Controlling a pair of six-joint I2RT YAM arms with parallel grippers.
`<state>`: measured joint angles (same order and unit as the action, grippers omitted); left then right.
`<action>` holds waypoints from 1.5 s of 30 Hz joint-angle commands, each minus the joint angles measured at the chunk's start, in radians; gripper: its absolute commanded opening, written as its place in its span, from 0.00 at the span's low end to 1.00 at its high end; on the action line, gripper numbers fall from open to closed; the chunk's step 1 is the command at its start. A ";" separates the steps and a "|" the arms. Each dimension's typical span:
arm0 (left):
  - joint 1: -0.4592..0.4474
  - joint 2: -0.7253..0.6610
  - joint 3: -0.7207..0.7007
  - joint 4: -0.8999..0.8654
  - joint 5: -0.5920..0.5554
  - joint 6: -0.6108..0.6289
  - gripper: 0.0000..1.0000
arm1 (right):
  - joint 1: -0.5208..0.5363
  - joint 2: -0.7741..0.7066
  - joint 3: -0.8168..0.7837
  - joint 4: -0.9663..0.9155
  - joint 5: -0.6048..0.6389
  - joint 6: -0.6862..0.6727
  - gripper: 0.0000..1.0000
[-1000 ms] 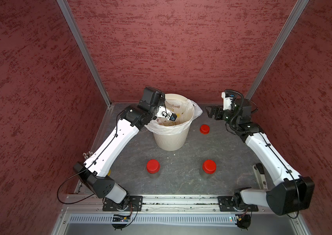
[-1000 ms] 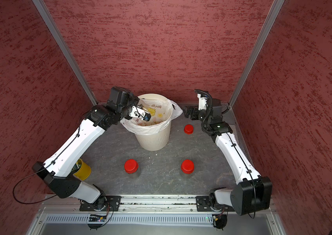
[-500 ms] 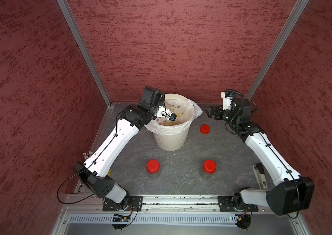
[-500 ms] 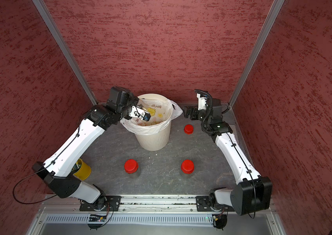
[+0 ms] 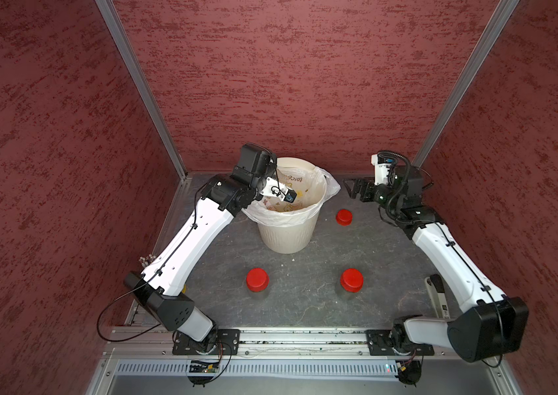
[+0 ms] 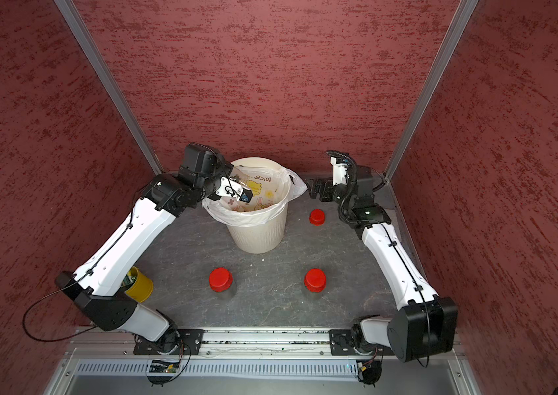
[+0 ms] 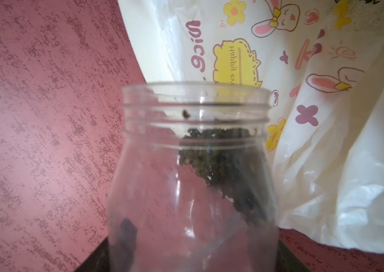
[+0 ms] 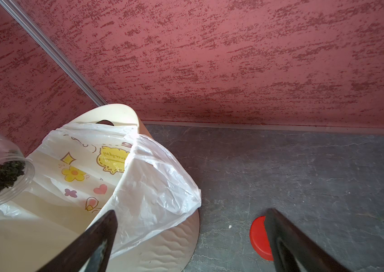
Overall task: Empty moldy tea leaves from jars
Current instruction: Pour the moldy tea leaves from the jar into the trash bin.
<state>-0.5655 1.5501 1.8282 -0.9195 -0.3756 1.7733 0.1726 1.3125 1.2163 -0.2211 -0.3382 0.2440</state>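
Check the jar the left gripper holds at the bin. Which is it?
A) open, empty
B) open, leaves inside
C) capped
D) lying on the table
B: the jar has no lid on its threaded mouth, and dark tea leaves sit inside near the opening, tilted over the bin.

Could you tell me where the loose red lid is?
In both top views the loose red lid lies on the table, right of the bin, near the right gripper.

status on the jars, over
Left gripper shut on open jar, tipped over bin, leaves not yet out. Right gripper open, empty. Two capped jars waiting. Nothing in the way.
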 commanded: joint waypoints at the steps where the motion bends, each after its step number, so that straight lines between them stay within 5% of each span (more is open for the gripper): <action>1: 0.006 0.012 0.010 -0.013 0.004 0.001 0.67 | -0.008 -0.019 0.023 0.019 -0.015 0.011 0.99; 6: -0.009 0.038 0.136 -0.007 0.003 0.040 0.68 | -0.008 -0.024 0.032 0.015 -0.010 0.008 0.99; 13: -0.013 0.024 0.027 -0.020 -0.003 0.030 0.68 | -0.008 -0.019 0.037 0.016 -0.018 0.008 0.99; 21: -0.059 0.092 0.259 -0.085 -0.028 0.029 0.69 | -0.007 0.000 0.051 0.024 -0.043 0.013 0.99; 28: -0.044 0.045 0.119 -0.082 -0.029 0.018 0.69 | -0.007 0.016 0.048 0.042 -0.070 0.032 0.99; 35: -0.026 0.076 0.256 -0.084 -0.024 0.034 0.69 | -0.007 0.042 0.069 0.048 -0.092 0.040 0.99; 42: 0.010 0.051 0.105 -0.073 -0.016 0.020 0.69 | -0.007 0.039 0.066 0.047 -0.098 0.044 0.99; 45: 0.011 0.060 0.146 -0.073 -0.013 0.031 0.69 | -0.007 0.041 0.069 0.042 -0.097 0.040 0.99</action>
<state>-0.5594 1.6119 1.9480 -1.0039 -0.3866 1.7817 0.1726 1.3540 1.2537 -0.2020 -0.4202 0.2729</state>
